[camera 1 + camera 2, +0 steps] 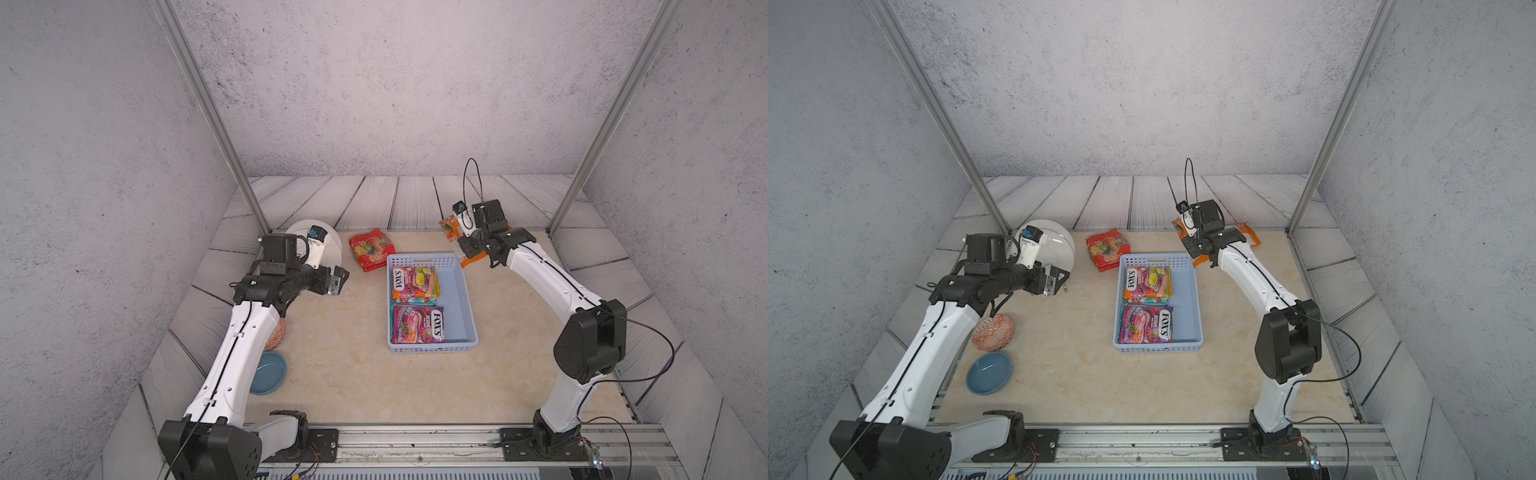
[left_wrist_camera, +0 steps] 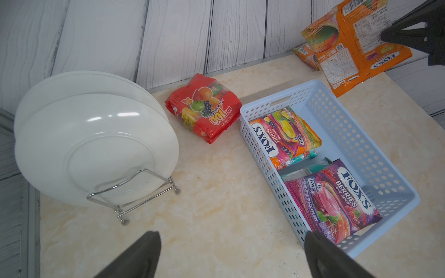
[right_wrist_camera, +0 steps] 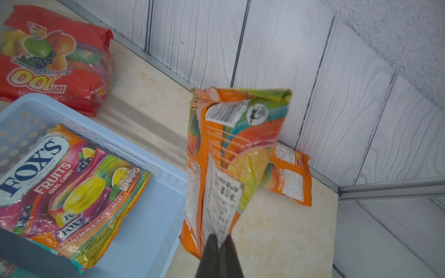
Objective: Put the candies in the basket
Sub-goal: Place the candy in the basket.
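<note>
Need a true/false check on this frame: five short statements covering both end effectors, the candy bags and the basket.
1. The right end effector is shut on an orange candy bag. True.
2. The red candy bag lies inside the basket. False: it lies on the table, just outside the basket's far corner.
3. The left end effector is open and holds nothing. True.
4. The basket is empty. False: a Fruits bag and a purple Berries bag lie in it.
5. A second orange bag lies on the table outside the basket. True.
</note>
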